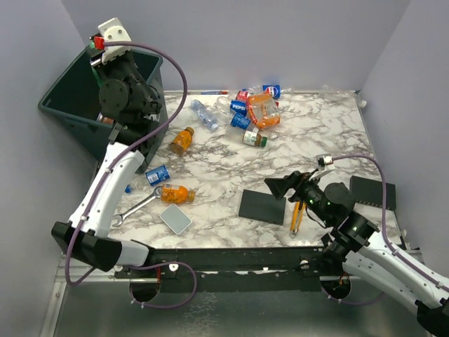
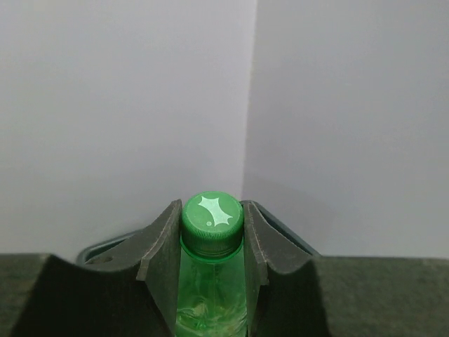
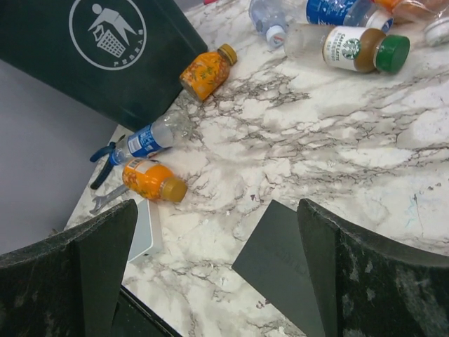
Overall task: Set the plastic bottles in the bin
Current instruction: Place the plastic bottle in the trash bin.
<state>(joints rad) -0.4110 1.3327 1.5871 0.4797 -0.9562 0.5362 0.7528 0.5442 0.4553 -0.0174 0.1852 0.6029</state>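
Our left gripper (image 2: 212, 210) is squeezed tight on a clear green plastic bottle with a green cap (image 2: 212, 298), up over the big dark grey-green plastic bin (image 1: 74, 95). Our right gripper (image 3: 216, 205) is wide open and holds nothing, well away from the bin. More plastic bottles (image 1: 256, 109) lie on the white marble surface (image 1: 316, 133) beside the bin.

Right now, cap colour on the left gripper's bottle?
Green cap with a pale starburst mark; shows best in the left wrist view.
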